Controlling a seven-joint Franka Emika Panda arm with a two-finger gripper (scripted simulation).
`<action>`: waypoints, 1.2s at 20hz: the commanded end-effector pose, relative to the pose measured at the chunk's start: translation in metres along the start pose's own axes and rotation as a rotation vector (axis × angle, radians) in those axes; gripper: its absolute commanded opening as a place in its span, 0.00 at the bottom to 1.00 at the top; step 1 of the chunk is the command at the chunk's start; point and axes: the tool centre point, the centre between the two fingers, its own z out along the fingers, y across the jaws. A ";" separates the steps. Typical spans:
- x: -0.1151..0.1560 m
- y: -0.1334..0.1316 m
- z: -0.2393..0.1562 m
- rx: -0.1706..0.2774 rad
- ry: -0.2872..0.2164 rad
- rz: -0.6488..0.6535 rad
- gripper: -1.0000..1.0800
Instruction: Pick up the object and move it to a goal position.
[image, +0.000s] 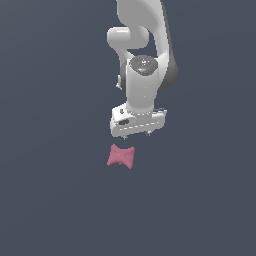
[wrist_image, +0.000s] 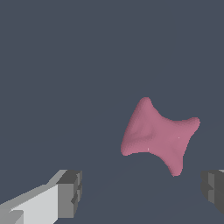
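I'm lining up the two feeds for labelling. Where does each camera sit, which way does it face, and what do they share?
Exterior view: off the arm, looking at the arm and its gripper above the pink object; the arm's links and wrist show.
Wrist view: on the wrist, looking past the open jaws at the pink object; only the fingertips show.
Shared: the object, the gripper and the plain dark floor.

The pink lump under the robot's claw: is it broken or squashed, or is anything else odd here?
Nothing stands out. The pink lump looks whole: pinched in the middle with flared pointed ends, no cracks or loose bits visible. It lies alone on the plain dark surface. The gripper is open and apart from it, holding nothing.
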 end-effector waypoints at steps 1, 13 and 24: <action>0.000 0.003 0.004 -0.001 -0.002 -0.044 0.96; 0.003 0.021 0.029 -0.003 -0.013 -0.339 0.96; 0.004 0.038 0.053 0.003 -0.020 -0.619 0.96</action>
